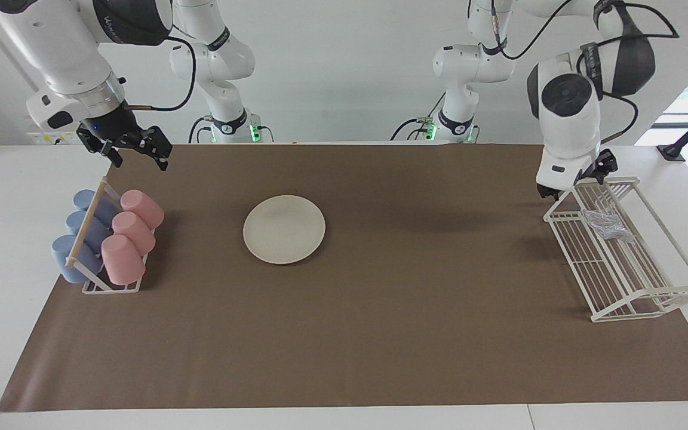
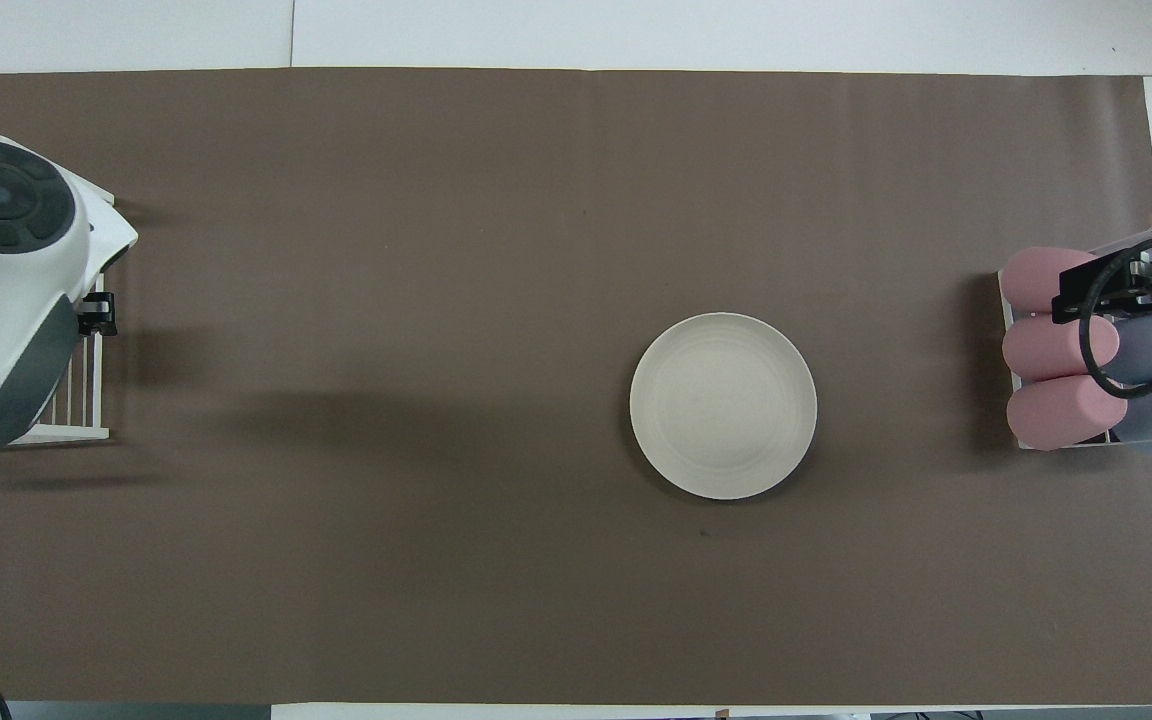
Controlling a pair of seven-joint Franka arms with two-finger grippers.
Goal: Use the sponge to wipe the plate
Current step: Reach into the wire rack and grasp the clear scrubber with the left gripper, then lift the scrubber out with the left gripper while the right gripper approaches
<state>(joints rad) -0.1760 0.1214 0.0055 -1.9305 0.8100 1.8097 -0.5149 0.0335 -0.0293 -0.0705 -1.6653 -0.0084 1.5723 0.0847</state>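
Observation:
The cream-white plate (image 1: 284,229) (image 2: 723,405) lies flat on the brown mat, somewhat toward the right arm's end. The sponge (image 1: 607,224), a small silvery wad, lies in the white wire rack (image 1: 619,263) at the left arm's end; in the overhead view the left arm covers it. My left gripper (image 1: 576,177) hangs low over the rack's robot-side end, open and holding nothing, a short way from the sponge. One of its fingers (image 2: 98,312) shows beside the arm's wrist. My right gripper (image 1: 140,154) (image 2: 1131,287) waits open above the cup holder, far from the plate.
A wooden-railed holder with pink cups (image 1: 132,233) (image 2: 1056,350) and blue cups (image 1: 84,230) stands at the right arm's end of the mat. The wire rack (image 2: 76,400) is mostly hidden beneath the left arm's bulky wrist (image 2: 1,290).

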